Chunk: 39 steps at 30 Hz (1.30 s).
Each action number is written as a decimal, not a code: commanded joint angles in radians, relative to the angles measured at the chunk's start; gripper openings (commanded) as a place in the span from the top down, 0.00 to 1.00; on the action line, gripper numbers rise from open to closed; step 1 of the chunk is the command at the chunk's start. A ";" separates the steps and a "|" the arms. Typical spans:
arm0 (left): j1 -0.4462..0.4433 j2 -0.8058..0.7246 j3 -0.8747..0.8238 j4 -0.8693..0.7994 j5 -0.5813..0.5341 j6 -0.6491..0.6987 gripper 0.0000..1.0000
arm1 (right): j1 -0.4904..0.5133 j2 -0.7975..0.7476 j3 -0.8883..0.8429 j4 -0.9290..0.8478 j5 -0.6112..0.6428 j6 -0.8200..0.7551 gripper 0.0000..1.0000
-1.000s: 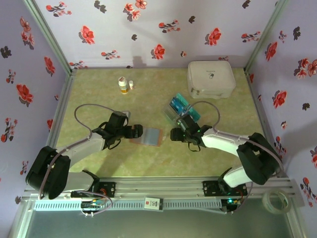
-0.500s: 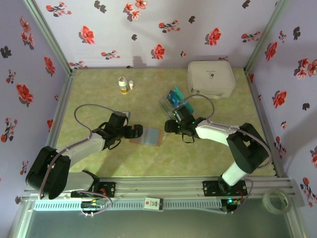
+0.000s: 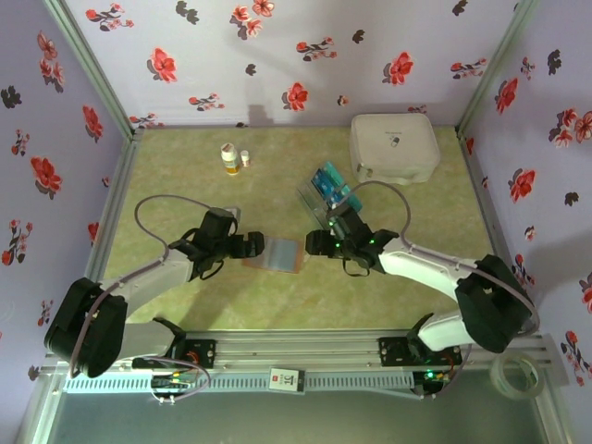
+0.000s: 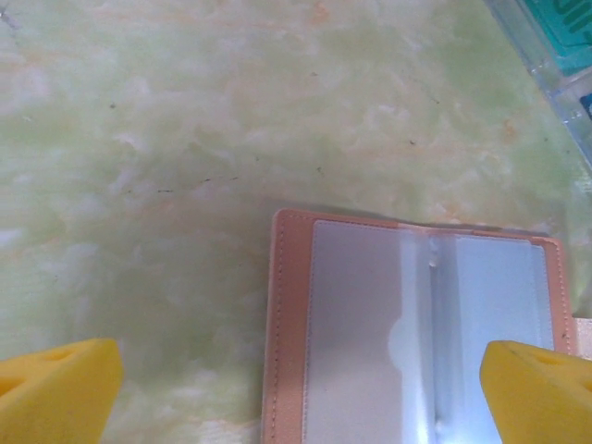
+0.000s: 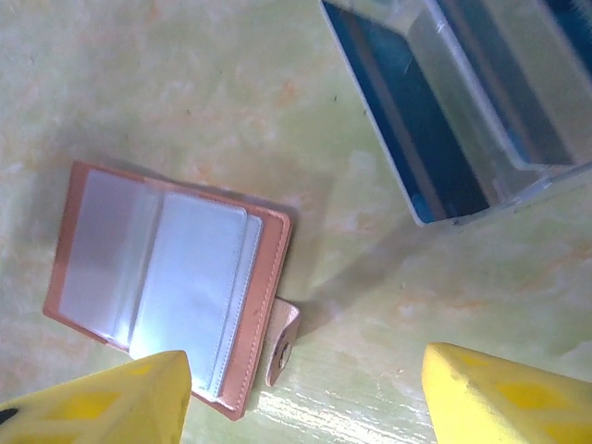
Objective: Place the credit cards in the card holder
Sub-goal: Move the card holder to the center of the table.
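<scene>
The card holder (image 3: 277, 254) lies open on the table, pinkish-brown with clear plastic sleeves (image 4: 407, 333) facing up and a snap tab (image 5: 285, 342) sticking out on one side. The blue-teal credit cards (image 3: 326, 185) stand in a clear plastic tray (image 5: 481, 111) behind it. My left gripper (image 3: 252, 246) is open at the holder's left edge, with the holder lying between its yellow fingertips (image 4: 55, 393). At the holder's right edge my right gripper (image 3: 313, 244) is open too, with the tab and a corner of the holder between its fingertips (image 5: 509, 398). Neither gripper holds anything.
A big white rounded case (image 3: 393, 146) sits at the back right. Two small bottles (image 3: 231, 159) stand at the back left. Flowered walls close off the table on three sides.
My right gripper has moved left, from beside the tray to the holder's right edge. The tray has shifted slightly back and left. The left arm has barely moved.
</scene>
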 commanded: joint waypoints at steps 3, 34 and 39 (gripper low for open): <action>0.016 -0.028 0.001 -0.041 -0.027 -0.016 0.00 | 0.043 0.104 0.037 0.010 -0.007 0.024 0.35; 0.017 -0.073 0.018 -0.110 0.056 0.011 0.00 | 0.009 0.061 -0.035 -0.128 -0.090 -0.176 1.00; 0.016 -0.060 0.020 -0.101 0.064 0.011 0.00 | -0.034 0.075 -0.029 -0.138 -0.130 -0.219 1.00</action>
